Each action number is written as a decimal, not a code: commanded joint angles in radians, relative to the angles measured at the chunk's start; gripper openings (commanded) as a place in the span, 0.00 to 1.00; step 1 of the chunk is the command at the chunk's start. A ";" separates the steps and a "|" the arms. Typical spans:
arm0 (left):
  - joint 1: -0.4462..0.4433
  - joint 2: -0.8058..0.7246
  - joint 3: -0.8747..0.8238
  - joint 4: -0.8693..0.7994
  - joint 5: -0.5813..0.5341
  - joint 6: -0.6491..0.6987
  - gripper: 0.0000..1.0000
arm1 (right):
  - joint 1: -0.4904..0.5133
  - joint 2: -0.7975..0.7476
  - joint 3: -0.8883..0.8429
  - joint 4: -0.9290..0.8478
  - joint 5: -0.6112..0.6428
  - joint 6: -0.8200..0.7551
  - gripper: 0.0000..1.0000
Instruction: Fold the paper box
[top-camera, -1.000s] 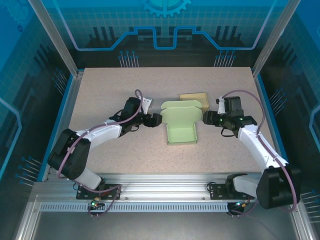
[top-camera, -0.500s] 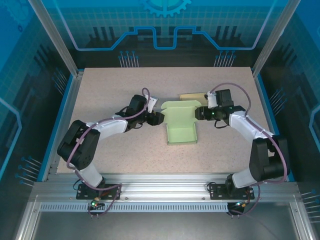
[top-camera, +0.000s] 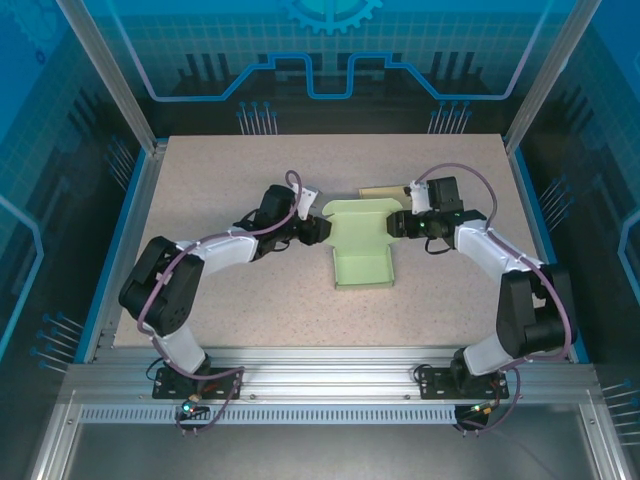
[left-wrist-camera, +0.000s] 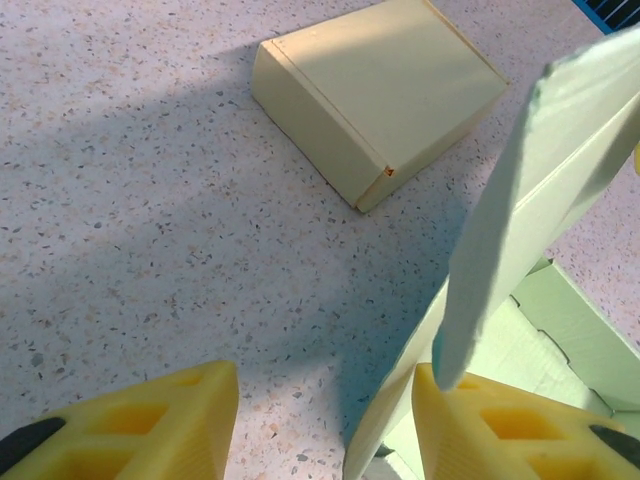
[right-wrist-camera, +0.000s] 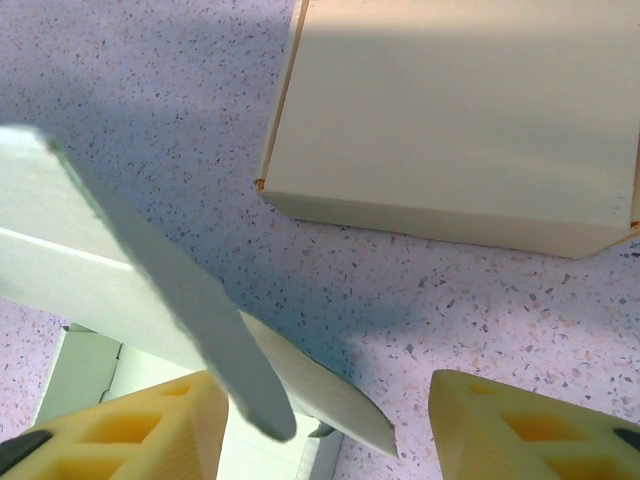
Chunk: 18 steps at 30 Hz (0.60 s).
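At mid-table, two tools bracket the box's raised lid.

Nearest the arms, the green box (top-camera: 362, 268) lies open on the table (top-camera: 220, 170), its tray toward them and its lid (top-camera: 360, 220) standing up at the far side. The left tool (top-camera: 318, 231) and right tool (top-camera: 397, 224) sit at the lid's two ends. Each has its jaws spread with a flap (left-wrist-camera: 530, 190) between its fingers (left-wrist-camera: 130, 425), close against one finger but not pinched. Just behind the lid lies a shut beige box (top-camera: 384, 191). The step in hand looks like gripping the flaps to fold them in. Uneven pinching could crease or tear the thin card. One arm leading the other could skew the lid or drag the light box across the table. A push too far back could knock the beige box.
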 joint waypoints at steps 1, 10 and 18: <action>0.005 0.014 0.022 0.009 0.033 0.000 0.52 | 0.011 0.014 0.032 0.015 0.007 -0.019 0.57; 0.001 0.018 0.022 -0.003 0.027 0.013 0.47 | 0.012 0.043 0.043 0.028 -0.007 -0.017 0.55; -0.020 0.026 0.037 0.032 0.022 -0.016 0.22 | 0.037 0.023 0.019 0.060 -0.031 0.015 0.32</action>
